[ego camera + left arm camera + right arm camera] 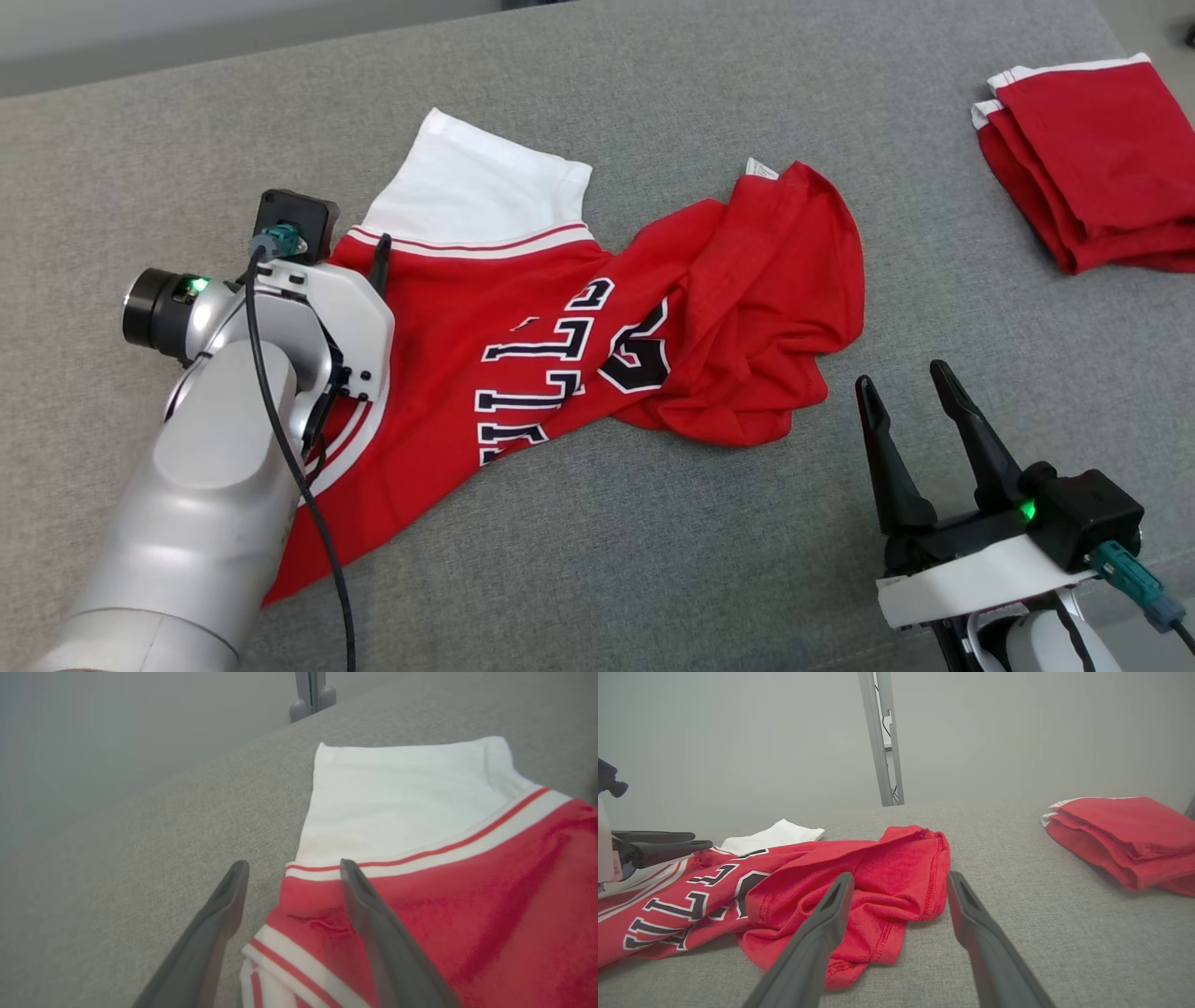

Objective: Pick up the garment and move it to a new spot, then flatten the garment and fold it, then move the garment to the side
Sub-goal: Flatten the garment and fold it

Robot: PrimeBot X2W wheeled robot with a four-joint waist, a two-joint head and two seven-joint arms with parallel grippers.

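The garment (728,280) is a red jersey with a white sleeve and black-and-white lettering. It lies crumpled on the grey cloth-covered table (653,560), its right half bunched into folds. My left gripper (359,257) hovers over the jersey's left edge, and its arm hides part of the cloth. In the left wrist view the left gripper (294,863) is open, its fingers straddling the garment (467,896) at the red-and-white striped seam. My right gripper (910,392) stands open off the garment's lower right. In the right wrist view the right gripper (900,875) points at the bunched garment (887,868) and holds nothing.
A folded red cloth with white trim (1092,168) lies at the far right of the table and also shows as the folded red cloth (1125,830). A grey metal post (882,742) rises behind the table's far edge. Bare grey surface runs along the front and between the two cloths.
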